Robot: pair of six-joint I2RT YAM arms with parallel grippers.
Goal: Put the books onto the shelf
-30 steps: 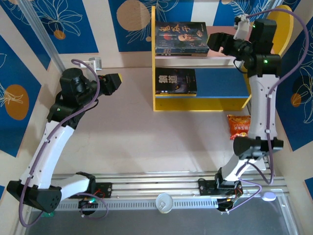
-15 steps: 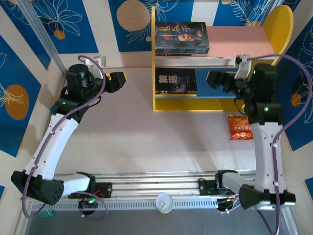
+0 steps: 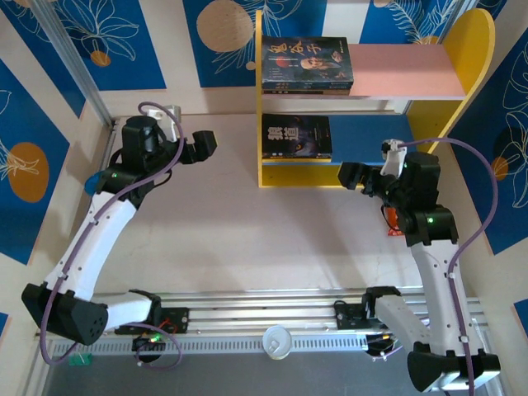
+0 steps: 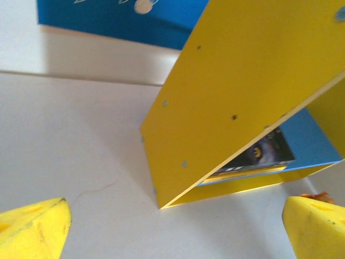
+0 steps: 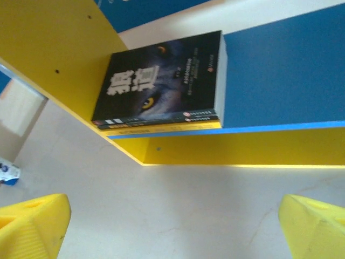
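The left fingers (image 4: 32,226) stand wide apart with nothing between them. In the top view the left fingers (image 3: 205,142) hang over the worktop (image 3: 231,223), near the left side of the shelf (image 3: 470,37) but apart from it. The right fingers (image 5: 315,226) are likewise spread wide and empty. From above, the right fingers (image 3: 351,175) sit just in front of the shelf's lower front edge.

The books lie flat on the shelf in two stacks. The upper stack (image 3: 307,63) is at the left end of the pink board, topped by a bearded-man cover. The lower stack (image 3: 297,137) is at the left end of the blue board (image 5: 285,70), topped by the wolf book (image 5: 161,81).

We judge these paperbacks to be light, thin and flexible, with glossy covers that may slip. If one needs moving, we would grip it across its thickness at a free edge, close to the spine, where it bends least. A grip at a far corner would probably let it droop.

We cannot tell how many books are in each stack. The right wrist view shows further edges under the wolf book, but they are too thin to separate. The left wrist view shows a sliver of the wolf book (image 4: 259,154) behind the shelf's yellow side (image 4: 242,81). The right arm covers most of an orange packet (image 3: 393,219).
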